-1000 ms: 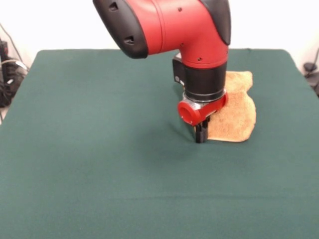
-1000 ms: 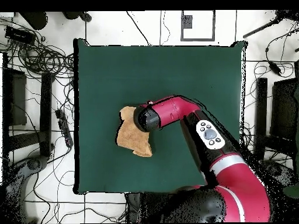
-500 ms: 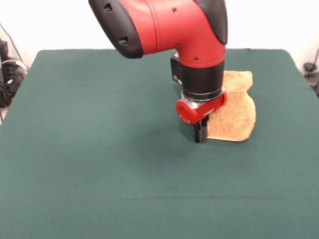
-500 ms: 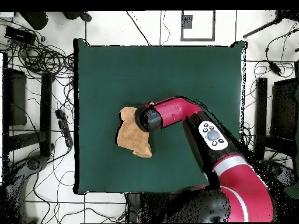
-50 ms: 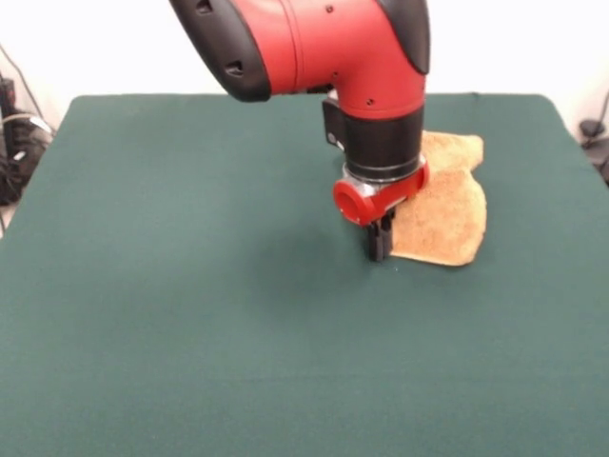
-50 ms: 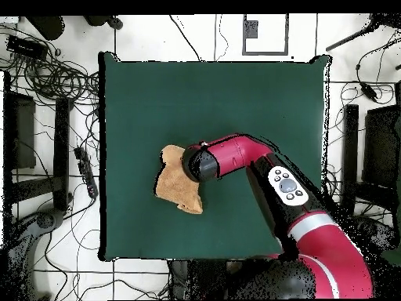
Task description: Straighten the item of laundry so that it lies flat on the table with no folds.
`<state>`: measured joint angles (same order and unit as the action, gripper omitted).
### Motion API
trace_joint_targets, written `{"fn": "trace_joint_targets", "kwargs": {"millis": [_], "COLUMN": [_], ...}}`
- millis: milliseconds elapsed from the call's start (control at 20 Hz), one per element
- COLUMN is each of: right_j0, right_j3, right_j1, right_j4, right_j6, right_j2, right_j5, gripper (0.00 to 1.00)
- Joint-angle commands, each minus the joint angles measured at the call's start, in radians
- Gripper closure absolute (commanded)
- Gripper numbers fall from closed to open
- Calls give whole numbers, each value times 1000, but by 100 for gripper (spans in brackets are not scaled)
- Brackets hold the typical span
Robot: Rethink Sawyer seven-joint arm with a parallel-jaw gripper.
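Observation:
The item of laundry (image 5: 444, 217), a golden-orange terry towel, lies rumpled and folded on itself at the right back of the dark green table (image 5: 190, 286). My gripper (image 5: 379, 248) hangs straight down at the towel's near left corner, its dark fingers pressed together on the cloth's edge just above the tabletop. The red wrist covers the towel's left part. In the overhead view the towel (image 6: 174, 186) sits left of the table's (image 6: 258, 102) middle, and the arm's wrist (image 6: 200, 165) hides the gripper itself.
Cables and gear (image 6: 47, 78) lie on the floor beside the table in the overhead view. Black cables (image 5: 14, 143) show at the left edge of the front view. The towel lies well inside the table's edges.
The gripper has risen slightly and shifted toward the back of the table. The towel's near edge has drawn back a little with it.

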<state>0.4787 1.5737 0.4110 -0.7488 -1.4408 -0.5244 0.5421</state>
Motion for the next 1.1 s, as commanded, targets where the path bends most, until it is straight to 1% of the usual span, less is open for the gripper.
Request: {"fn": "trace_joint_targets", "kwargs": {"millis": [50, 300, 650, 900, 1100], "right_j0": [-4, 8, -16, -15, -46], "right_j3": [168, 205, 171, 148, 111], "right_j1": [17, 59, 24, 10, -20], "right_j4": [-9, -3, -34, -48, -76], "right_j6": [13, 5, -15, -12, -46], "right_j2": [-5, -21, 5, 12, 37], "right_j5": [5, -5, -31, -35, -60], "gripper": [100, 100, 100, 100, 100]}}
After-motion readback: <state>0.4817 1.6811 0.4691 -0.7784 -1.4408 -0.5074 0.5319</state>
